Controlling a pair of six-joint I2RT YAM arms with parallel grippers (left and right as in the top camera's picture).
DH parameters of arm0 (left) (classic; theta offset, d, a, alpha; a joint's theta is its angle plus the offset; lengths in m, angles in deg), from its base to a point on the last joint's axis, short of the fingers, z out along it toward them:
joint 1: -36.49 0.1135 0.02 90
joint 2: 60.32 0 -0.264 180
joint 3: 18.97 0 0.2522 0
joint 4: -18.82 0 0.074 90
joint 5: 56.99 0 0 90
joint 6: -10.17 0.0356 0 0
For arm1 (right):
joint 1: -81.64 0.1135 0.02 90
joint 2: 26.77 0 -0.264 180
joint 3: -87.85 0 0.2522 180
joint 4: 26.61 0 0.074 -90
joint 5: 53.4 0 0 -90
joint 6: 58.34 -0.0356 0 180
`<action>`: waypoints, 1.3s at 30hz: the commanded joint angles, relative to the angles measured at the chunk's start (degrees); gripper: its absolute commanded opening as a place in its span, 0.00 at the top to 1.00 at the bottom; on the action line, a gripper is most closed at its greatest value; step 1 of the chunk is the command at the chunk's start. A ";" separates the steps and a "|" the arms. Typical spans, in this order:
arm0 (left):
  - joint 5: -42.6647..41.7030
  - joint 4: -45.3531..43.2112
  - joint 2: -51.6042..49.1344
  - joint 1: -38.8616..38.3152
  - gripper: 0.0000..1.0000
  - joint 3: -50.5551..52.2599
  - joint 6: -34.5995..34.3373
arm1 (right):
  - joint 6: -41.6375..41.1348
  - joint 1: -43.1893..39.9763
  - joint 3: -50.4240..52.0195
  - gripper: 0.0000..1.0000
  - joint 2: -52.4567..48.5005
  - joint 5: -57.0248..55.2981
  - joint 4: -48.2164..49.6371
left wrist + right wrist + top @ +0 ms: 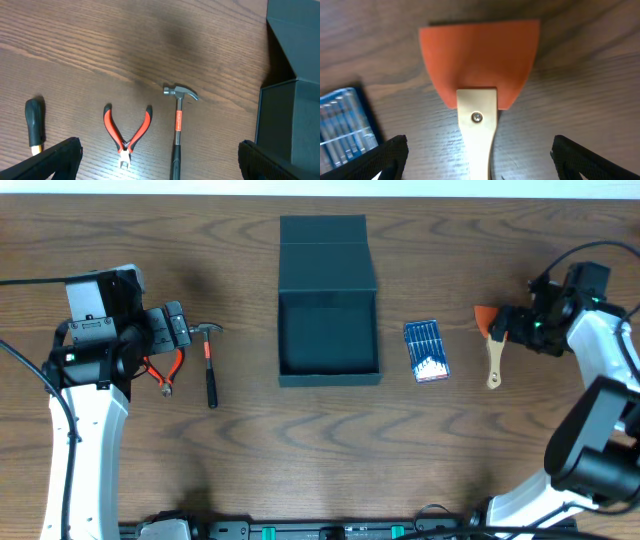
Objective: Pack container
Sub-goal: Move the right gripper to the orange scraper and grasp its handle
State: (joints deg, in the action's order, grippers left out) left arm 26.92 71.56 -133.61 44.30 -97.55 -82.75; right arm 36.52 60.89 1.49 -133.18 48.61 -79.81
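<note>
Centrally on the wooden table (300, 460) sits the container (328, 378), a dark, matte, roughly square box standing open, its hinged flap lid folded back flat toward the far edge and its inside dark and bare. To its left lie a hammer (209, 365) with a metal head and a red band on its black handle, and just beside that a pair of red-handled pliers (165, 372), handles splayed apart. The left gripper (172, 330) sits over this group of tools with its fingers spread wide; in the left wrist view the pliers and hammer both show in the gap between the two black fingertips, with nothing held. That view also shows a dark handle (35, 122) with a pale band lying left of the pliers; the overhead view hides it under the arm. To the right of the container lies a blue case (427, 350) of slim metal bits, and beyond it a scraper (490, 345) with an orange blade and a pale wooden handle. The right gripper (505, 328) is over the scraper, fingers spread to either side of the wooden handle; whether they touch it cannot be told.
</note>
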 commanded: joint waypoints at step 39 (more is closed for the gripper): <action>-0.76 0.02 -0.13 0.26 0.02 -1.42 0.57 | -2.08 7.13 -1.18 0.17 -9.97 -13.05 -1.40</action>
State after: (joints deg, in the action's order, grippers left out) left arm 26.92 71.59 -133.61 44.30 -97.55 -82.75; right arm 35.78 67.47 -0.08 -141.46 36.87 -81.63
